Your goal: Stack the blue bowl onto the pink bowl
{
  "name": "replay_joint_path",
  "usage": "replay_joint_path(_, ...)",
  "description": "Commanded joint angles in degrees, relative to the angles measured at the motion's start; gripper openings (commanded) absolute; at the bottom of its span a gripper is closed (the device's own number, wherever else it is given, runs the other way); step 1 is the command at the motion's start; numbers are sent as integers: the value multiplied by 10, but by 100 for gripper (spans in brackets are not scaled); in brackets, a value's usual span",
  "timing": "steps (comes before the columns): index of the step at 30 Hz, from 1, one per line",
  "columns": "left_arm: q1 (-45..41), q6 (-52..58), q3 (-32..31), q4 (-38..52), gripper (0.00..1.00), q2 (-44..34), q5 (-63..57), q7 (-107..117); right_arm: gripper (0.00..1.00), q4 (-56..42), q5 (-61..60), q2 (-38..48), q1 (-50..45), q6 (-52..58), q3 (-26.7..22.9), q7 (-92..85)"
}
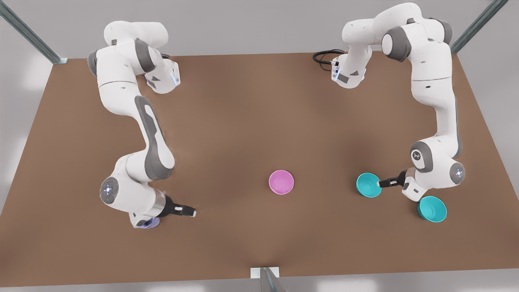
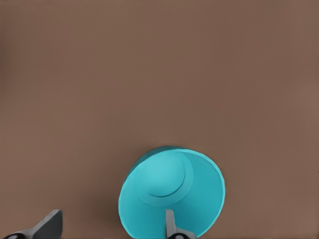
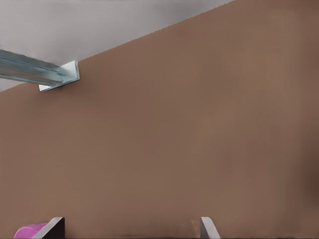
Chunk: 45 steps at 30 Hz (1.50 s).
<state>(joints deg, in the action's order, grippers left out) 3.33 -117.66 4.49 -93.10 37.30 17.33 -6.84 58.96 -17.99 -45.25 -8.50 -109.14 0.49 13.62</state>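
Scanning front view left to right: right end effector [image 1: 190,211] waits low over tabletop [image 1: 243,121] at front view's left, fingers spread wide, nothing held, lavender cup [image 1: 148,223] tucked under its wrist. Pink bowl [image 1: 281,182] sits mid-tabletop, upright. Left end effector [image 1: 381,183] open, one finger [image 2: 170,224] inside blue bowl [image 1: 368,185], other outside rim, not clamped yet. Second teal bowl [image 1: 432,209] just beyond. Bowl looks light, stiff, slick plastic, so pinch the wall at rim, firm squeeze.
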Motion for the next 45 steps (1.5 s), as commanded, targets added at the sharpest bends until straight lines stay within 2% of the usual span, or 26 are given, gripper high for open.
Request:
replay_joint_path(1, 0, -49, -3, -1, 100, 8, 10, -264, 100, -63, 186, 10, 31, 359, -2, -81)
replay_joint_path(3, 0, -57, -3, 0, 100, 29, 31, -263, 100, -73, 272, 96, 56, 440, -18, -190)
replay_joint_path(5, 0, -67, -3, 0, 100, 43, 55, -257, 100, -62, 271, 230, 56, 535, -30, -186)
replay_joint_path(6, 0, -67, -2, 0, 100, 46, 54, -257, 100, -46, 274, 274, 52, 534, -29, -184)
replay_joint_path(7, -1, -71, -2, 0, 100, 51, 54, -256, 100, 33, 270, 342, 53, 517, -27, -185)
replay_joint_path(8, -2, -74, -3, 0, 99, 52, 54, -254, 100, 66, 269, 369, 52, 495, -26, -184)
replay_joint_path(9, -3, -74, -3, 0, 65, 52, 54, -251, 100, 70, 270, 367, 52, 486, -26, -184)
replay_joint_path(10, -3, -72, -3, 0, 46, 52, 54, -249, 100, 70, 269, 362, 52, 486, -26, -183)
replay_joint_path(12, -4, -65, -3, 1, 22, 50, 54, -237, 100, 70, 268, 359, 52, 485, -25, -183)
replay_joint_path(19, -15, -63, -9, 5, 21, 43, 51, -185, 100, 70, 269, 356, 54, 488, -25, -183)
replay_joint_path(20, -25, -55, -9, 13, 21, 37, 50, -151, 100, 69, 268, 353, 55, 490, -25, -183)
replay_joint_path(21, -30, 5, -9, 53, 21, 39, 52, -108, 100, 69, 268, 351, 55, 490, -25, -183)
replay_joint_path(22, -42, 74, -9, 104, 21, 37, 51, -45, 100, 68, 267, 352, 55, 490, -25, -183)
replay_joint_path(23, -60, 97, -9, 129, 21, 37, 49, -7, 100, 68, 268, 351, 55, 490, -25, -183)
replay_joint_path(26, -168, 118, -9, 159, 21, 15, 48, 117, 100, 69, 267, 352, 57, 492, -25, -183)
replay_joint_path(29, -259, 89, -9, 194, 21, 43, 47, 227, 100, 70, 268, 355, 57, 490, -25, -184)
replay_joint_path(32, -308, 20, -9, 197, 21, 62, 49, 297, 100, 86, 266, 366, 67, 479, -23, -183)
replay_joint_path(35, -315, 18, -9, 199, 21, 66, 47, 313, 100, 111, 266, 381, 74, 464, -16, -183)
replay_joint_path(45, -315, 1, -9, 189, 21, 86, 48, 305, 100, 106, 265, 371, 74, 469, -15, -184)
